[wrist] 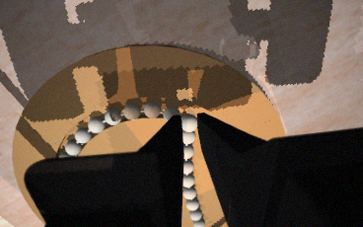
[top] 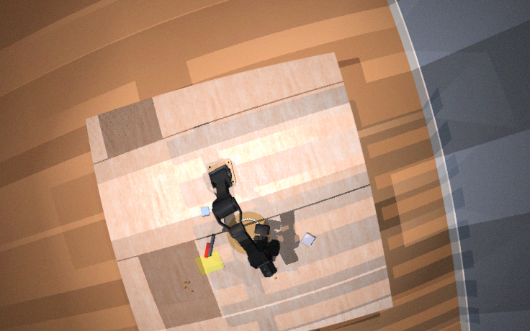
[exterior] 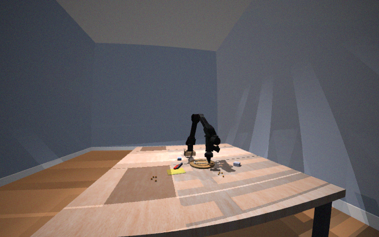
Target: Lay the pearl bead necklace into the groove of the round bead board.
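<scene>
White pearl-bead necklace (top: 250, 219) (exterior: 200, 163) (wrist: 152, 110), on & over the round tan wooden bead board (top: 235, 242) (exterior: 202, 165) (wrist: 276, 123): in the wrist view one run arcs from center toward the lower left along the board's curved groove; another drops from center to the bottom edge, between my black fingers. My gripper (top: 261, 237) (exterior: 208, 162) (wrist: 188, 121) has its tips pinching the strand at a bead, approx. mid-frame; can't tell if every bead in the arc is fully seated.

Exterior view: my black jointed arm (top: 238, 232) (exterior: 210, 128) bends down over the board's right side, its foot on a tan base plate (top: 232, 165) (exterior: 189, 153) behind. Top view, lower ctr.: a small light-blue block (top: 204, 211) (exterior: 179, 158) is just L of the arm; a pale lavender block (top: 308, 239) (exterior: 237, 164), R of the board. Lower L of the board, a slim red-and-black tool (top: 207, 250) (exterior: 177, 166) lies by a flat yellow square (top: 214, 264) (exterior: 175, 171), w/ tiny brown pieces (top: 185, 282) (exterior: 153, 177) farther down-left, on the pale wood table (top: 292, 70) (exterior: 112, 217).
</scene>
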Tool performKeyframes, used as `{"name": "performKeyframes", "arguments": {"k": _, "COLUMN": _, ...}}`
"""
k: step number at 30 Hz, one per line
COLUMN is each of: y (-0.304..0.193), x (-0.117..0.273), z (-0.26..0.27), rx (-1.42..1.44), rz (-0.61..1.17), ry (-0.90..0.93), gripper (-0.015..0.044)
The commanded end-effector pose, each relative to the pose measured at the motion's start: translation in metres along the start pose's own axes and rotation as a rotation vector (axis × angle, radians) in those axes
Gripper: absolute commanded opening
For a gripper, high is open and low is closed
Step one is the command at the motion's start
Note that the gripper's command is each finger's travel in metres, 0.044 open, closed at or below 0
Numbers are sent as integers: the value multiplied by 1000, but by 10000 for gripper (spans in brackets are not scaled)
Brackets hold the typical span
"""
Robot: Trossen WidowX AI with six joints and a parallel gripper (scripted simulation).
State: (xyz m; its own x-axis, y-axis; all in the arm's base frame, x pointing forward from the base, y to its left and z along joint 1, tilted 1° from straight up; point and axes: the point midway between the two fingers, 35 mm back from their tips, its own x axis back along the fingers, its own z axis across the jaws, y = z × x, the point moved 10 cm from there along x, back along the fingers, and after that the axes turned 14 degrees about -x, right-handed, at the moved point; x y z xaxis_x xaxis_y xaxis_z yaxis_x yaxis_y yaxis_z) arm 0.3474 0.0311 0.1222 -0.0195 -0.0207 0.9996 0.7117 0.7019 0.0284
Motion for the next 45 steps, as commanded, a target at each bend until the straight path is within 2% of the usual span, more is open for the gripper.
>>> {"name": "performKeyframes", "arguments": {"k": 1, "y": 1, "x": -2, "z": -1, "rx": -3, "rz": 3, "ry": 4, "gripper": 0}}
{"name": "performKeyframes", "arguments": {"k": 7, "y": 1, "x": -9, "z": -1, "rx": -3, "rz": 3, "ry": 4, "gripper": 0}}
{"name": "performKeyframes", "arguments": {"k": 24, "y": 1, "x": -3, "z": -1, "rx": 0, "rz": 3, "ry": 2, "gripper": 440}}
{"name": "performKeyframes", "arguments": {"k": 45, "y": 1, "x": 0, "z": -1, "rx": -3, "rz": 3, "ry": 4, "gripper": 440}}
